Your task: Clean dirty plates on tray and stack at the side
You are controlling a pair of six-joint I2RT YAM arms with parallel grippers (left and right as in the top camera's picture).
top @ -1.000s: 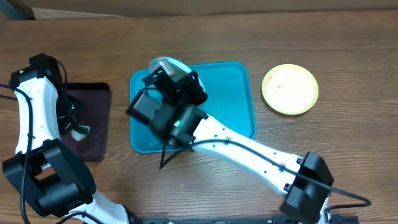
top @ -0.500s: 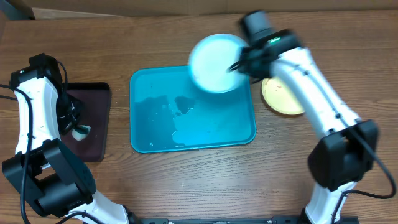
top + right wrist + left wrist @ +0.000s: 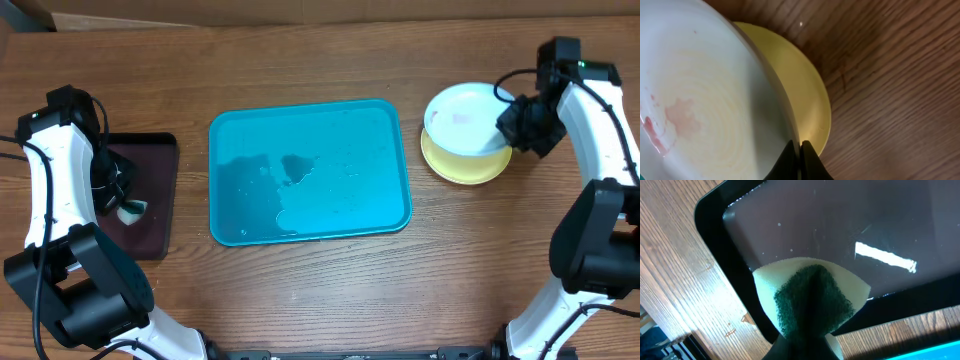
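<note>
Tabletop of brown wood carried everything. The turquoise tray lay at its middle, long sides parallel to the front edge, holding no plates and showing only wet patches on its left half. The black tray sat near the left edge, well apart from the turquoise one.

Both plates in view were off the tray, between its right rim and the right edge of the tabletop. The yellow-green plate lay flat on the wood. The pale plate, white or very light blue, sat over it, shifted toward the far edge and covering most of it. The right wrist view showed the pale plate tilted, one side raised. Whether its low side touched the plate beneath could not be told.

The right gripper was on the side of the stack toward the right edge, its jaws clamped together on the raised rim of the pale plate. The left gripper hung over the black tray, jaws pinched on a sponge, cream with a dark green scouring face.

A faint pink-red smear marked the inside of the pale plate.
</note>
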